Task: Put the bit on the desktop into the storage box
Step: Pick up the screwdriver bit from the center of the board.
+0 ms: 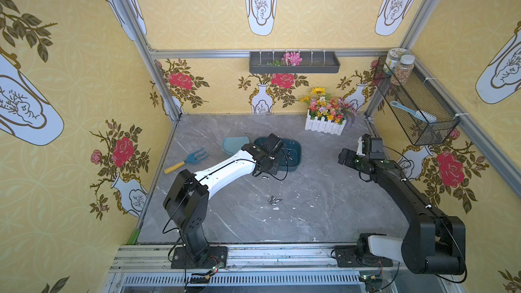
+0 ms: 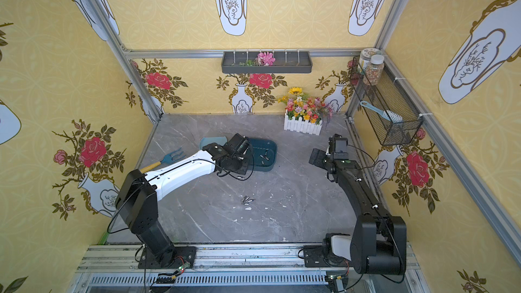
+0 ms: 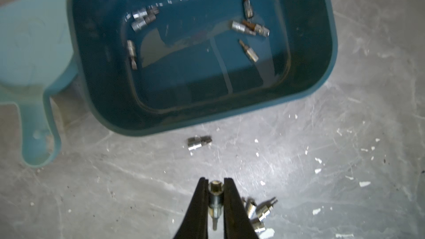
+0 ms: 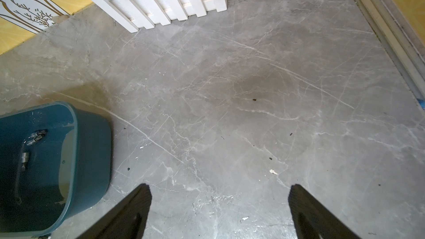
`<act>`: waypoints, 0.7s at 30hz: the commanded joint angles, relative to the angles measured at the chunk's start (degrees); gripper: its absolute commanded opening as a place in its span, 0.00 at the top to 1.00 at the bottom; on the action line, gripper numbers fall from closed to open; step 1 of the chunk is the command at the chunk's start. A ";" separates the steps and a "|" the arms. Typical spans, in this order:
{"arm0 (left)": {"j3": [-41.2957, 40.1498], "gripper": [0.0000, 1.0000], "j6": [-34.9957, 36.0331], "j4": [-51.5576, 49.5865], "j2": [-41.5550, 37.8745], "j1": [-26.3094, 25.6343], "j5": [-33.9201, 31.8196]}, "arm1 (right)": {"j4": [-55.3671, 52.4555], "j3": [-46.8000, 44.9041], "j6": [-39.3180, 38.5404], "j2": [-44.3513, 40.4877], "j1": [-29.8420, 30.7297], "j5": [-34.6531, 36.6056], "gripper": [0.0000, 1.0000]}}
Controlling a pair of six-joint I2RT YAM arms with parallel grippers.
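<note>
Bit sits clamped in my left pincer over the surface, near the storage box; right pincer spread wide, empty.

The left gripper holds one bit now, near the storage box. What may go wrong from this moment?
1. The held bit sits between the tips of the left gripper; smooth metal may slip out before the storage box.
2. The gripper seems not over the box yet; an early release would leave the bit on the desktop, beside the loose bit.
3. A low carry may strike the box's near wall and push it.
</note>
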 commanded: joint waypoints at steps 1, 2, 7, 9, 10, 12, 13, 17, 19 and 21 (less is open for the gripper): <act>3.77 0.85 4.20 1.49 2.77 2.02 1.00 | 0.58 0.29 -0.52 -0.25 -0.05 -0.36 0.03; 5.12 0.85 4.70 1.70 3.77 2.59 1.41 | 0.57 0.17 -0.56 -0.27 -0.07 -0.40 0.03; 12.78 0.85 6.68 1.83 9.72 4.91 2.98 | 0.61 0.07 -0.63 -0.29 -0.24 -0.51 0.03; 14.80 0.84 7.13 1.82 11.77 5.52 3.78 | 0.72 0.03 -0.65 -0.33 -0.32 -0.51 0.03; 15.62 0.84 7.36 1.95 12.74 5.87 4.32 | 0.66 -0.07 -0.66 -0.37 -0.32 -0.51 0.03; 17.04 0.85 7.62 2.15 14.44 6.51 4.83 | 0.71 -0.02 -0.69 -0.33 -0.47 -0.59 0.03; 17.63 0.85 7.72 2.26 15.18 6.84 4.90 | 0.74 -0.13 -0.73 -0.29 -0.44 -0.60 0.03; 20.12 0.85 7.86 2.15 17.92 7.69 5.40 | 0.79 -0.14 -0.71 -0.30 -0.40 -0.77 0.03; 20.82 0.85 8.04 2.08 18.77 7.85 5.59 | 0.76 -0.14 -0.73 -0.26 -0.50 -0.69 0.03; 21.06 0.85 8.22 2.22 19.43 8.00 5.56 | 0.77 -0.29 -0.67 -0.24 -0.49 -0.76 0.03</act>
